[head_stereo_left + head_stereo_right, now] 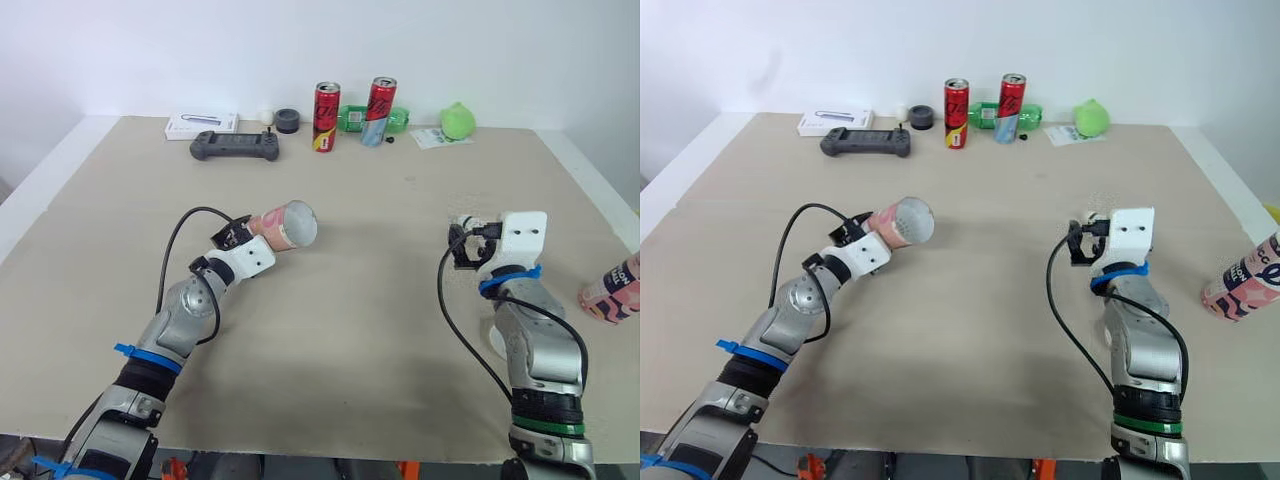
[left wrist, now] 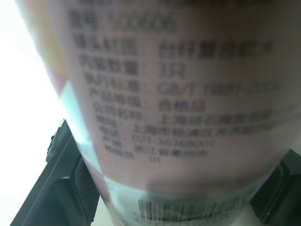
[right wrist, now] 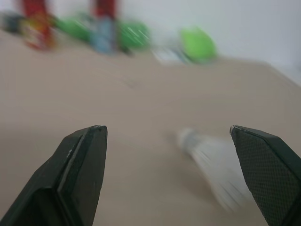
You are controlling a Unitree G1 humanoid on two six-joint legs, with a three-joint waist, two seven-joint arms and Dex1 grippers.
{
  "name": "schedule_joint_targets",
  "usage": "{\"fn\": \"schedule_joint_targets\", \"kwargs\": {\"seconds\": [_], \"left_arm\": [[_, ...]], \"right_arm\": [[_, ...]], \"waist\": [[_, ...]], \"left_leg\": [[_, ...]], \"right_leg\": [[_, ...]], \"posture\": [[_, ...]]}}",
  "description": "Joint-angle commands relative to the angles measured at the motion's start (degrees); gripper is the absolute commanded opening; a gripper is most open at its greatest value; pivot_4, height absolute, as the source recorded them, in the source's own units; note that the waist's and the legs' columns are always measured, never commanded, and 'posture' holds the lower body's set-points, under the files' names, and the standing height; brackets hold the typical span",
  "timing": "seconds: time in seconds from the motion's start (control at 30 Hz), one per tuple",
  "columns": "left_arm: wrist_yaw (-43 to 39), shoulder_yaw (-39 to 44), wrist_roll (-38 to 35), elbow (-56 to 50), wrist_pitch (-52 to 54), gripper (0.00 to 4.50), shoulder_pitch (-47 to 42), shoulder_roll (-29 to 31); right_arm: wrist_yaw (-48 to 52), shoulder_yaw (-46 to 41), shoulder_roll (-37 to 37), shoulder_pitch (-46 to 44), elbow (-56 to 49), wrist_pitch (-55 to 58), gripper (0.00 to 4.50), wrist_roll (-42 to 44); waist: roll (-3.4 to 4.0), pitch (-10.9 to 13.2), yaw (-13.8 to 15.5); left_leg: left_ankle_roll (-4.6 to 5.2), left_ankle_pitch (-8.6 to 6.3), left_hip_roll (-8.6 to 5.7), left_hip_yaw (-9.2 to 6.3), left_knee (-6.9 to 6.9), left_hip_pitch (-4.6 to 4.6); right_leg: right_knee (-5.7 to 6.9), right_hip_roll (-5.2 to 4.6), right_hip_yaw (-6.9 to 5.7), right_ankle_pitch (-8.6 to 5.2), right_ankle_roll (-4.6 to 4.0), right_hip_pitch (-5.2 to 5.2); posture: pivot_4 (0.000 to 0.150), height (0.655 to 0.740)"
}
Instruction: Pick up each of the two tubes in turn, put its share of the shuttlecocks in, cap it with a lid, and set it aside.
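Note:
My left gripper (image 1: pixel 252 230) is shut on a pink printed tube (image 1: pixel 288 225), held above the table with its round pale end pointing up and to the right. In the left wrist view the tube's label (image 2: pixel 178 94) sits between the black fingers (image 2: pixel 61 188). My right gripper (image 3: pixel 178 174) is open, low over the table's right side. A white shuttlecock (image 3: pixel 214 162) lies on the table just ahead of it, between the line of its fingers. A second pink tube (image 1: pixel 612 288) stands upright at the table's right edge.
Along the far edge stand two red cans (image 1: pixel 326 116) (image 1: pixel 379 111), a green bottle (image 1: pixel 350 119), a green round object (image 1: pixel 458 121), a black game controller (image 1: pixel 234 146), a white box (image 1: pixel 202 124) and a small dark ring (image 1: pixel 288 121). A white disc (image 1: pixel 496 340) lies under my right forearm.

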Motion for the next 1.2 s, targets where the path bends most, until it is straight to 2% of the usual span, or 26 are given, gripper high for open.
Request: {"fn": "schedule_joint_targets", "kwargs": {"seconds": [0.03, 0.4, 0.5, 0.7, 0.77, 0.83, 0.93, 1.03, 1.2], "left_arm": [[0.7, 0.6, -0.3, -1.3, -0.8, 3.63, -1.1, 0.0], [0.8, 1.1, -0.3, -2.5, -0.1, 3.63, -0.5, 0.6], [0.9, 1.1, -0.3, -2.5, 0.0, 3.63, -0.7, 0.7], [0.9, 1.3, -0.2, -2.9, 0.1, 3.63, -0.6, 1.1], [0.8, 1.2, -0.2, -2.9, 0.1, 3.63, -0.5, 1.2], [0.6, 1.1, -0.2, -3.1, 0.2, 3.63, -0.5, 1.3], [0.0, 1.0, -0.1, -3.1, 1.0, 3.63, -0.2, 1.6], [-0.3, 0.8, -0.2, -3.1, 1.5, 3.63, -0.2, 1.7], [-0.5, 0.7, 0.1, -3.0, 2.0, 3.63, -0.2, 1.4]], "right_arm": [[-2.6, -1.4, -1.0, -3.2, 3.7, -0.2, 4.47, -1.4], [-2.1, -1.7, -1.4, -12.4, 23.0, -10.9, 4.47, -0.7], [-1.9, -1.7, -1.6, -14.1, 27.0, -13.4, 3.20, -0.7], [-1.0, -2.0, -1.3, -14.4, 28.5, -14.8, 0.04, 0.5], [0.0, -1.7, -1.3, -13.6, 27.0, -14.6, 0.04, 1.0], [5.4, -1.0, -1.3, -12.4, 23.3, -14.4, 0.04, 3.7], [21.8, 4.7, -2.0, -9.3, 9.2, -14.3, 0.04, 10.7], [32.6, 10.4, -4.5, -6.9, -6.0, -6.3, 0.04, 18.5], [36.3, 16.7, -7.2, -9.4, -16.5, 1.1, 0.04, 20.3]], "waist": [[0.01, 0.0, -0.1], [0.01, 0.0, -0.1], [0.01, 0.0, -0.1], [0.02, 0.0, -0.1], [0.02, 0.0, -0.1], [0.02, 0.0, -0.1], [0.14, 0.1, -0.3], [0.27, 0.2, -0.7], [0.22, 0.1, -0.2]], "left_leg": [[0.02, 0.01, 0.00, 0.03, 0.01, 0.00], [0.06, 0.04, -0.01, 0.02, -0.02, -0.01], [0.06, 0.04, -0.01, 0.02, -0.02, -0.01], [0.06, 0.04, -0.02, 0.02, -0.06, -0.02], [0.06, 0.03, -0.02, 0.01, -0.07, -0.02], [0.06, 0.04, -0.02, 0.01, -0.06, -0.02], [0.06, 0.03, -0.02, 0.00, -0.07, -0.05], [0.06, 0.03, -0.01, -0.03, -0.09, -0.04], [0.05, 0.04, -0.01, -0.19, 0.01, -0.05]], "right_leg": [[0.00, 0.00, 0.01, 0.03, 0.00, -0.01], [-0.02, 0.00, 0.03, 0.03, 0.01, 0.00], [-0.02, 0.00, 0.03, 0.03, 0.01, 0.01], [-0.02, 0.00, 0.05, 0.05, -0.03, 0.00], [-0.02, 0.00, 0.04, 0.05, -0.03, 0.00], [-0.02, 0.00, 0.04, 0.05, -0.02, 0.01], [-0.02, 0.00, 0.05, 0.04, -0.01, -0.01], [-0.01, 0.03, 0.06, -0.01, 0.07, -0.02], [0.00, 0.07, 0.01, -0.08, 0.23, 0.06]], "posture": [[0.150, 0.7400], [0.150, 0.7400], [0.150, 0.7400], [0.150, 0.7400], [0.150, 0.7400], [0.150, 0.7400], [0.150, 0.7400], [0.150, 0.7400], [0.150, 0.7400]]}}
